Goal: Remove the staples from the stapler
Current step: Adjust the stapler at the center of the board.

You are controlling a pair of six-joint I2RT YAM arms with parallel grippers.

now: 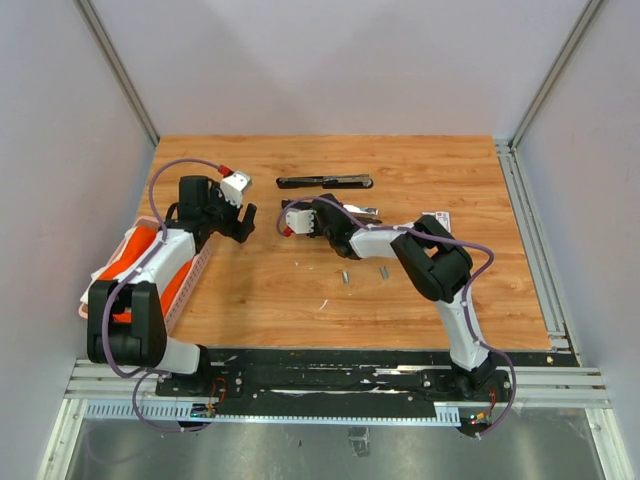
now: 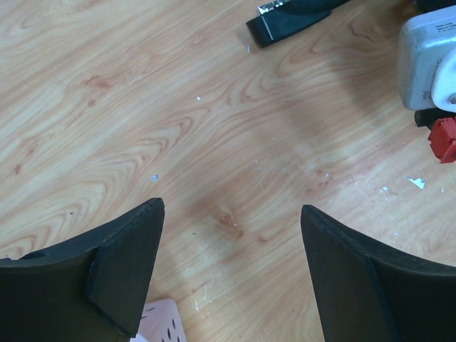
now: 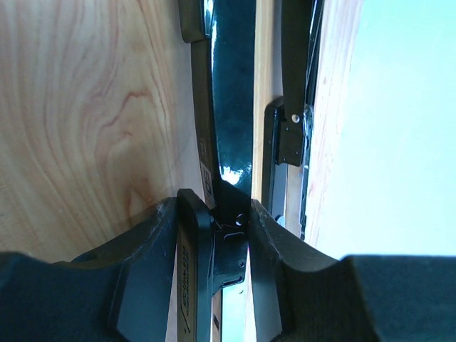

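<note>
My right gripper (image 1: 335, 212) (image 3: 219, 201) is shut on the black stapler (image 1: 362, 210) (image 3: 231, 142) near the middle of the table. The jaws clamp its hinge end from both sides. It runs away from the right wrist camera, and its silvery end shows in the top view. Two tiny grey staples (image 1: 344, 276) (image 1: 383, 271) lie on the wood in front of that arm. My left gripper (image 1: 243, 222) (image 2: 231, 210) hangs open over bare wood to the left, with nothing between its fingers.
A long black bar with a silvery rail (image 1: 325, 181) (image 3: 288, 135) (image 2: 285, 18) lies flat behind the held stapler. An orange-and-pink basket (image 1: 150, 262) (image 2: 160, 320) sits under my left arm. A small white-and-red box (image 1: 441, 221) peeks out by my right elbow.
</note>
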